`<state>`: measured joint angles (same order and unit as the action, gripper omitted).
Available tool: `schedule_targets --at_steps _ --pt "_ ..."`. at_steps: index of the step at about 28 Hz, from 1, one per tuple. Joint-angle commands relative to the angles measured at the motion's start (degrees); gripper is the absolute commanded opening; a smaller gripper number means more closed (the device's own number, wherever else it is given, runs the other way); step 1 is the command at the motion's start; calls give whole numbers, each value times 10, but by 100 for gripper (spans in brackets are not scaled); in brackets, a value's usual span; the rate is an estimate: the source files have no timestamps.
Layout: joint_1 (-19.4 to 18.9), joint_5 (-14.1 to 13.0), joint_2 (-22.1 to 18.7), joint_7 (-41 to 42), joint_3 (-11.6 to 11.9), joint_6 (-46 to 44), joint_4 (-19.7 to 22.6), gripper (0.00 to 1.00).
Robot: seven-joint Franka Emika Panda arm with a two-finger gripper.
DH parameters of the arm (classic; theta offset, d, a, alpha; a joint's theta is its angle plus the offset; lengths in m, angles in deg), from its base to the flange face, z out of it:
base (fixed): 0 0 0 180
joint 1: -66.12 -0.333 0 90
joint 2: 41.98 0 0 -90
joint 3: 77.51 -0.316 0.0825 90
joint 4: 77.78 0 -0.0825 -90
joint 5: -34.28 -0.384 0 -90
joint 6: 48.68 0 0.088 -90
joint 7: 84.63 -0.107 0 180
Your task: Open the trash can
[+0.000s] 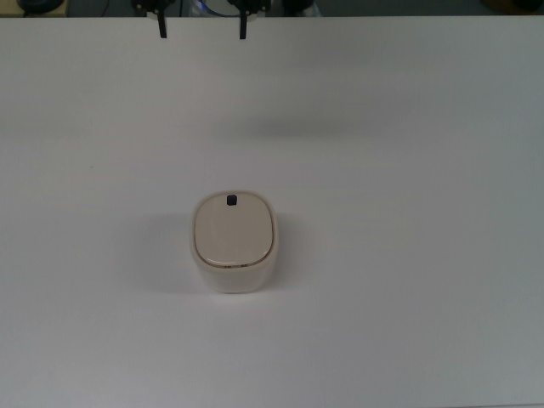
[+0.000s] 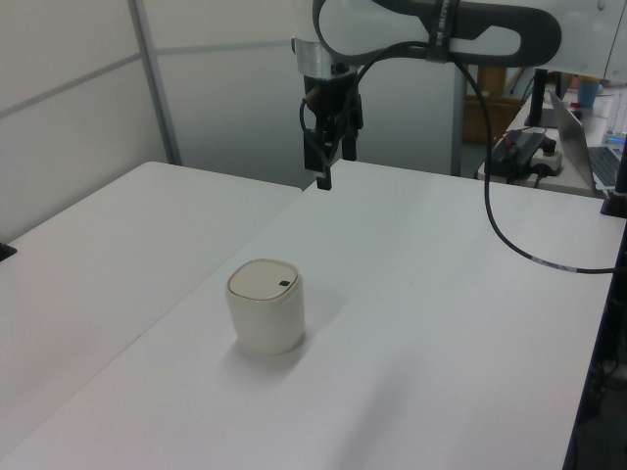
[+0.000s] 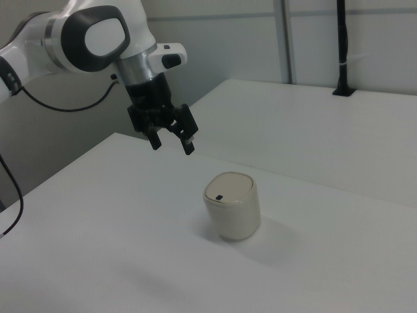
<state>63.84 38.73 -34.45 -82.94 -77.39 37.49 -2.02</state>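
We are looking at a white table [image 1: 408,255] with the trash can [image 1: 234,242] sitting upright on it, a little below the middle of the top view and slightly toward the top view's left. Its cream lid [image 1: 234,228] is lying flat and closed on the rounded body, and the small black button [image 1: 231,201] is sitting near the lid's far edge in the top view, the edge nearest the arm. In the left view the trash can [image 2: 265,305] is standing beside the seam where two tabletops are meeting, with the button [image 2: 284,285] toward the left view's right; in the right view the trash can [image 3: 232,205] is showing its button [image 3: 219,198] on the side facing the right view's left. The gripper [image 1: 202,28] is hanging in the air at the top edge of the top view, well apart from the trash can and touching nothing. We are seeing its two dark fingertips [image 1: 162,27] spread wide with bare table between them, so the pincer is released. In the left view the gripper [image 2: 331,166] is hovering above the table behind the can, and in the right view the gripper [image 3: 171,143] is pointing downward, up and toward the right view's left of the can, with its fingers [image 3: 187,145] parted. A black cable [image 2: 500,230] is hanging from the arm in the air in the left view.
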Motion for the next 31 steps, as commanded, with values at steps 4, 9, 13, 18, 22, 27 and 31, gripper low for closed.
schedule_targets --at_steps 4,9,13,18,22,27,31 --pt "-4 -3 -8 5 0 4 6 0" --pt "-4 -6 -8 4 0 1 7 0" --pt "-4 -7 -8 4 0 1 7 0" --pt "-4 -8 -4 4 0 1 10 0" --pt "-4 -11 8 8 0 6 11 0" --pt "-4 -31 34 14 0 10 11 0" --pt "-4 -33 60 25 -7 48 11 0"
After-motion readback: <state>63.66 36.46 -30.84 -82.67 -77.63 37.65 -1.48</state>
